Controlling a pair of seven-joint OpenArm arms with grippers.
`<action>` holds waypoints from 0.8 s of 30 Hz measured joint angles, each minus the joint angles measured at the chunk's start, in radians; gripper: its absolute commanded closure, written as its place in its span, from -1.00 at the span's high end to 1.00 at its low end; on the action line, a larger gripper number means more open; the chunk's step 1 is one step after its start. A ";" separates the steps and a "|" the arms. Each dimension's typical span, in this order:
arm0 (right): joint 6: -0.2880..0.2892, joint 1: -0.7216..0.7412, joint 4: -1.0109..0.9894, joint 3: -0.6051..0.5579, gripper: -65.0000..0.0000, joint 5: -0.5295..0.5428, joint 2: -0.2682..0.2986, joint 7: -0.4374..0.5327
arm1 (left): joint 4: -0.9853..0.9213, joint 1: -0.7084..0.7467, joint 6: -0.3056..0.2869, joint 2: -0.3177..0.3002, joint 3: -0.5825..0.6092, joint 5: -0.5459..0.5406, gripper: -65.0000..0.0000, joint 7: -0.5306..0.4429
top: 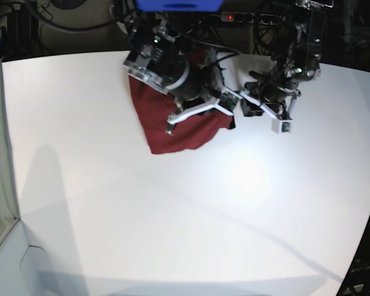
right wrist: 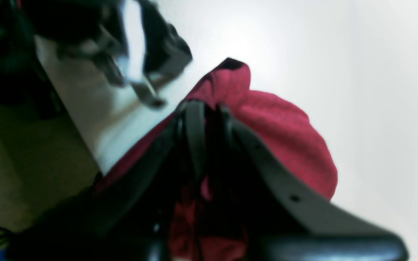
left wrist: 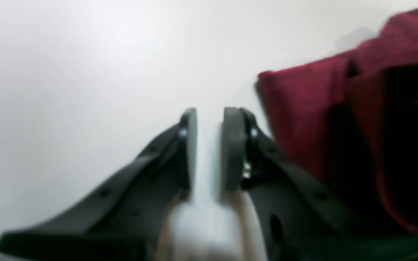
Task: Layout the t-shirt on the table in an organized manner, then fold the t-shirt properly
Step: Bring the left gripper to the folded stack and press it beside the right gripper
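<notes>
The maroon t-shirt (top: 166, 132) lies bunched near the table's (top: 172, 216) far edge, partly under my right arm. In the right wrist view my right gripper (right wrist: 210, 108) is shut on a fold of the t-shirt (right wrist: 285, 134), with cloth bulging past its fingers over the table (right wrist: 357, 90). My left gripper (left wrist: 209, 112) hovers just over the bare table (left wrist: 85, 72), its jaws a little apart with nothing between them. The t-shirt's (left wrist: 296, 108) edge lies just right of it. In the base view the left gripper (top: 251, 106) sits right beside the cloth's right end.
The table's far edge (right wrist: 78, 137) runs close behind the right gripper, with floor beyond it. My left arm (right wrist: 158, 47) shows just past the held cloth. Cables and a power strip (top: 234, 16) lie behind the table.
</notes>
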 measured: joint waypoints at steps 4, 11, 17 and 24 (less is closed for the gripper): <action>0.000 -0.003 -0.002 -0.036 -1.00 0.000 0.008 -0.006 | 0.000 -0.010 0.004 0.000 -0.014 0.006 -0.61 0.004; 0.000 -0.002 -0.091 -0.045 -0.62 0.005 0.033 0.002 | -0.002 -0.012 0.003 0.002 -0.014 0.007 -0.61 0.004; 0.000 -0.002 -0.090 -0.087 -0.10 0.003 0.072 0.000 | 0.002 -0.018 0.003 0.001 -0.015 0.007 -0.61 0.004; 0.000 0.010 0.026 -0.079 0.04 0.003 0.075 -0.080 | 0.041 -0.004 0.003 -0.002 -0.182 0.007 -0.60 0.016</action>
